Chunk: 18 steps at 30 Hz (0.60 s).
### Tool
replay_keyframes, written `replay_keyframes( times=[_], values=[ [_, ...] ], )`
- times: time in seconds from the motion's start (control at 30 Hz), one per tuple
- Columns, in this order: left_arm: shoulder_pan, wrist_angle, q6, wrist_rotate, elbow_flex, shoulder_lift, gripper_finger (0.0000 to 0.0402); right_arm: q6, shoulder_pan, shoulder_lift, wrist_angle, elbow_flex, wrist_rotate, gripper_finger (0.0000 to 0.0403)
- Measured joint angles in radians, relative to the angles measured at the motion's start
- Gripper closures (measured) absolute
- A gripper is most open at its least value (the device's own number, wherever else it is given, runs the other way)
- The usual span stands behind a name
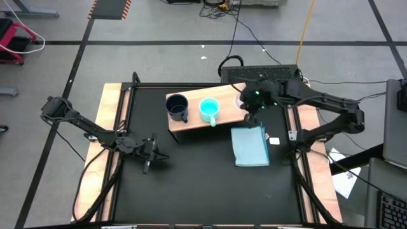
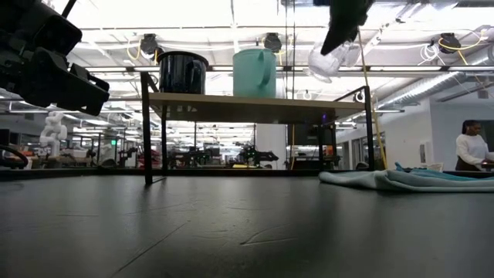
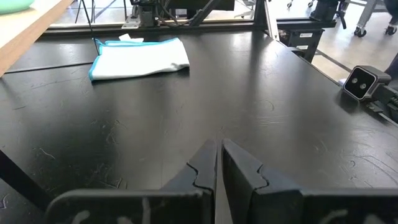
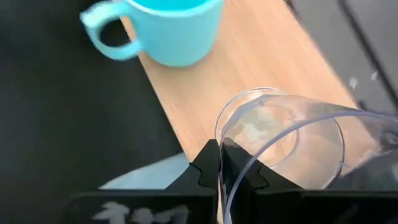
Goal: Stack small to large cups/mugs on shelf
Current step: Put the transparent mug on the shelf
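Observation:
The wooden shelf (image 1: 191, 121) carries the dark navy mug (image 1: 177, 107) and the turquoise mug (image 1: 209, 109), both standing upright on their bases; they also show in the low view (image 2: 183, 73) (image 2: 255, 72). My right gripper (image 4: 219, 167) is over the shelf's right end, shut on the clear glass cup (image 4: 292, 143), which shows tilted above the board in the low view (image 2: 326, 63). My left gripper (image 3: 218, 155) is shut and empty, low over the table's left part (image 1: 151, 154). My right gripper pinches the glass cup's wall at the rim (image 4: 225, 186), one finger inside the cup and one outside. The fingers come from above, slanting down. The cup is lifted clear of the shelf (image 2: 255, 106) and hangs tilted below the fingers.
A light-blue folded cloth (image 1: 250, 145) lies on the table just in front of the shelf's right end; it also shows in the left wrist view (image 3: 140, 56). The shelf board stands on thin dark legs (image 2: 145, 131). A person (image 2: 471, 147) is in the room behind.

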<state>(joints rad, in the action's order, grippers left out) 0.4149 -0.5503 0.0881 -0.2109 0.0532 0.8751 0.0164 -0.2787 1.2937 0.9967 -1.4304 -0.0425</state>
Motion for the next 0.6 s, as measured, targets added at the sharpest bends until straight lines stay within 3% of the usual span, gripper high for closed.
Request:
replay_keyframes(
  times=[0.13,0.6],
  values=[
    [0.000,0.000,0.000,0.000,0.000,0.000,0.0376,-0.010,-0.043,0.076,0.052,-0.038,0.067,0.0403],
    [0.000,0.015,-0.001,0.000,0.000,0.000,0.0376,-0.012,-0.049,0.338,0.228,-0.290,0.073,0.0403]
  ],
)
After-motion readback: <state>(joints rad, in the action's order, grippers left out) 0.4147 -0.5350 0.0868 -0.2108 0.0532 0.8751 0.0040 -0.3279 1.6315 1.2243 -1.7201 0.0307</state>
